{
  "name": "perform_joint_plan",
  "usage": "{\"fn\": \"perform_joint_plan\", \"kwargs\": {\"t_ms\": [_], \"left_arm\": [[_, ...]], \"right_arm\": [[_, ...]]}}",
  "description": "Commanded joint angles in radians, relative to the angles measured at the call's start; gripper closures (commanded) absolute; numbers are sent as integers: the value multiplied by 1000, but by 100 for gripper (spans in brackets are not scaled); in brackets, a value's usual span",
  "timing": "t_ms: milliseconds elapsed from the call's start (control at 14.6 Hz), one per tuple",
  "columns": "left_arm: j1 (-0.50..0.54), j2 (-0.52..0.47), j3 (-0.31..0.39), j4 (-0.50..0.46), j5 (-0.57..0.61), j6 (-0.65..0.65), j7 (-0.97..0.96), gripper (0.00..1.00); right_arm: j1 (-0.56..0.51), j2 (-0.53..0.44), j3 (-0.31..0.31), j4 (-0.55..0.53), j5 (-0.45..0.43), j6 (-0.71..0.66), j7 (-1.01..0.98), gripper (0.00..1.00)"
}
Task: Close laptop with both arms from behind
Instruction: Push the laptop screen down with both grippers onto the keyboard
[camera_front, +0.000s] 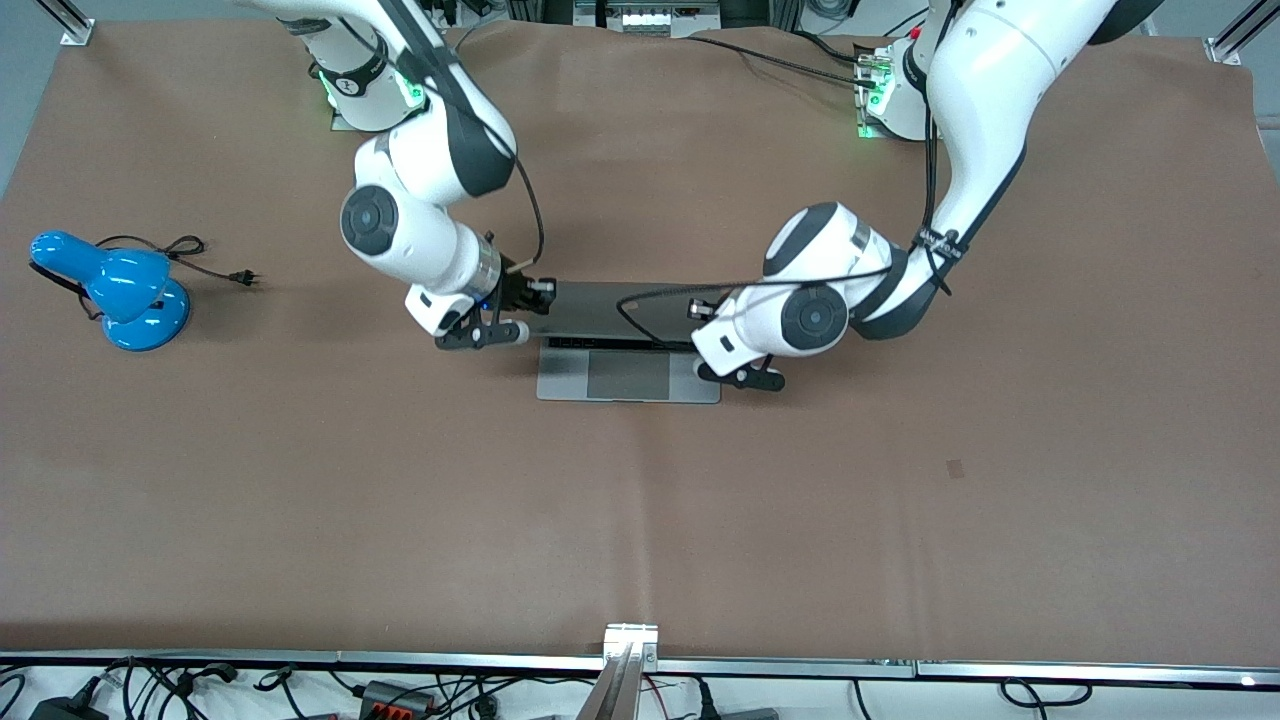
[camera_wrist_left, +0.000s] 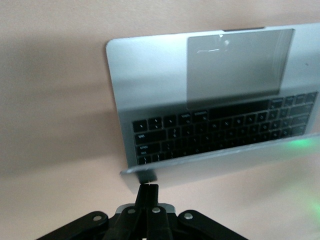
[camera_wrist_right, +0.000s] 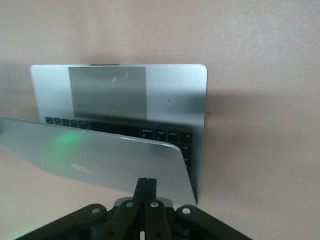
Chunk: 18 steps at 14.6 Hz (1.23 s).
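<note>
The laptop (camera_front: 628, 372) sits half open mid-table, an apple mark on its lid (camera_wrist_right: 80, 168). The left gripper (camera_wrist_left: 146, 189) and right gripper (camera_wrist_right: 146, 182), both pinched together and empty, touch the lid. A blue lamp (camera_front: 120, 290) stands well apart.

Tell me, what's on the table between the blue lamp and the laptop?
Only the lamp's black cord and plug, beside the blue lamp. From there to the laptop, the front view shows just brown table cover.
</note>
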Motion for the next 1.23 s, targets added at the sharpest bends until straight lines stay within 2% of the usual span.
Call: {"fn": "perform_joint_plan", "kwargs": {"t_ms": [0, 480, 617, 823, 1166], "left_arm": [[-16, 59, 9, 45, 37, 51, -5, 100], [-51, 160, 27, 80, 115, 131, -7, 100], [-80, 176, 44, 80, 158, 154, -14, 100], [-82, 207, 57, 82, 162, 193, -11, 99], [-62, 135, 54, 85, 164, 169, -16, 100]], "right_arm": [[-4, 115, 7, 93, -12, 27, 1, 100], [-3, 280, 7, 179, -12, 115, 3, 100], [-1, 299, 7, 187, -12, 119, 3, 100], [-1, 319, 7, 193, -13, 119, -1, 100], [0, 316, 4, 201, -13, 119, 1, 100]]}}
